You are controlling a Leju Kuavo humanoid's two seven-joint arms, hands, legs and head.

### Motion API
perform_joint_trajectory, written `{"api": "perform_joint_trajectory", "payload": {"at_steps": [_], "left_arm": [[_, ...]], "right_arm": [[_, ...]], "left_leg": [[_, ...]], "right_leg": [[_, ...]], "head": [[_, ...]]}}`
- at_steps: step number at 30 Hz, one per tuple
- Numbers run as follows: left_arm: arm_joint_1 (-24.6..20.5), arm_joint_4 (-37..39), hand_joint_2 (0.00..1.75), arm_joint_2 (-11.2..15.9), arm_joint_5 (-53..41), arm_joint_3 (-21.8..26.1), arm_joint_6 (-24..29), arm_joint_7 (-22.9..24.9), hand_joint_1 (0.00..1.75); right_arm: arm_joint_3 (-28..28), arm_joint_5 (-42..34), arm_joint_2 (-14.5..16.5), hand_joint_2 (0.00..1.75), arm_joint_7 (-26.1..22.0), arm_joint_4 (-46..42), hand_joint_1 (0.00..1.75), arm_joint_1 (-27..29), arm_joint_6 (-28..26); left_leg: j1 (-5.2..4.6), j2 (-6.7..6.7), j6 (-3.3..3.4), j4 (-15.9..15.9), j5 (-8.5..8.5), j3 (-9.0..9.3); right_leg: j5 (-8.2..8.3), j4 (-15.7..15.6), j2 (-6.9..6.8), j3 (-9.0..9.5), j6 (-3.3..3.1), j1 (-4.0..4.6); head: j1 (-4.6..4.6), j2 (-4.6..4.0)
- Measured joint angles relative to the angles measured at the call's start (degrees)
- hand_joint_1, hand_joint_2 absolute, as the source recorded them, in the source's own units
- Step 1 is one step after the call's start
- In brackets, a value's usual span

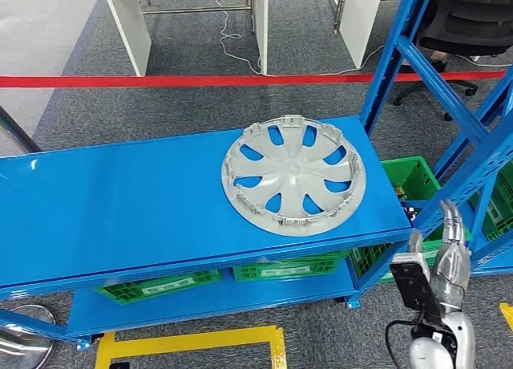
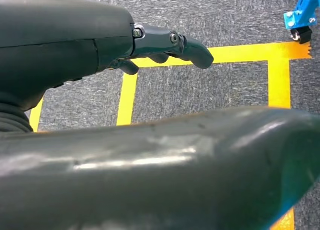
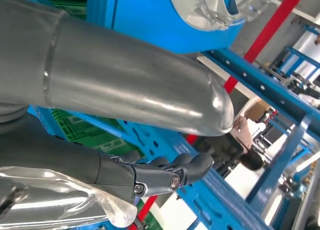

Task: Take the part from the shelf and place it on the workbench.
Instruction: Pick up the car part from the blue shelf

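A grey wheel cover (image 1: 294, 175) lies flat on the blue shelf board (image 1: 121, 208), toward its right end; its rim (image 3: 211, 7) also shows in the right wrist view. My right hand (image 1: 449, 257) is raised beside the shelf's right front corner, below and to the right of the cover, fingers stretched out and apart, holding nothing. Its thumb (image 3: 151, 90) and fingers (image 3: 170, 175) are spread with empty space between. My left hand (image 2: 166, 45) hangs low over the grey carpet, fingers extended, nothing in it.
Green crates (image 1: 411, 180) sit on the lower shelf level and to the right. Blue rack uprights (image 1: 399, 56) rise at the right. Red tape (image 1: 181, 81) runs behind the shelf; yellow floor tape (image 1: 193, 337) marks the carpet in front. A person (image 3: 249, 135) is far off.
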Motion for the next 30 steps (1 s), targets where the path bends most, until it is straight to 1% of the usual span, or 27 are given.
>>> {"api": "perform_joint_trajectory", "payload": {"at_steps": [7, 12, 17, 23, 30], "left_arm": [[-0.3, 0.1, 0.00, 0.1, -1.2, -0.1, -0.3, 0.3, 0.00], [-0.4, 0.2, 0.00, 0.2, -2.0, -0.2, -0.6, 0.4, 0.00], [-0.5, 0.3, 0.00, 0.3, -2.3, -0.3, -1.0, 0.4, 0.00], [-0.5, 0.3, 0.00, 0.3, -3.0, -0.5, -1.0, 0.5, 0.00], [-0.6, 0.4, 0.00, 0.3, -3.6, -0.5, -0.9, 0.5, 0.00]], "right_arm": [[1.3, 0.0, -1.8, 0.00, 0.8, 1.7, 0.00, -3.6, 3.3], [3.6, 0.0, -2.1, 0.00, 0.7, 3.0, 0.00, -6.3, 4.2], [5.4, -0.4, -2.1, 0.00, 0.2, 3.8, 0.00, -7.6, 4.6], [9.0, -5.6, -2.0, 0.00, -3.1, 4.2, 0.00, -8.9, 5.6], [12.7, -10.9, -1.4, 0.00, -5.0, 3.2, 0.00, -9.9, 5.0]], "left_leg": [[0.00, 0.00, 0.00, 0.0, 0.00, -0.01], [0.00, 0.00, 0.00, 0.0, 0.00, 0.00], [0.00, -0.01, 0.00, 0.0, 0.00, -0.02], [0.00, -0.01, 0.00, 0.0, 0.00, -0.04], [0.00, -0.01, 0.00, 0.0, 0.00, -0.05]], "right_leg": [[0.01, 0.0, 0.00, 0.00, 0.01, 0.00], [0.01, 0.0, 0.00, 0.00, 0.01, 0.00], [0.01, 0.0, -0.02, 0.00, 0.01, 0.00], [0.01, 0.0, -0.02, 0.00, 0.01, 0.00], [0.01, 0.0, -0.03, -0.01, 0.01, 0.00]], "head": [[0.00, 0.00], [0.00, 0.00], [0.01, 0.00], [0.01, 0.00], [0.00, 0.00]]}}
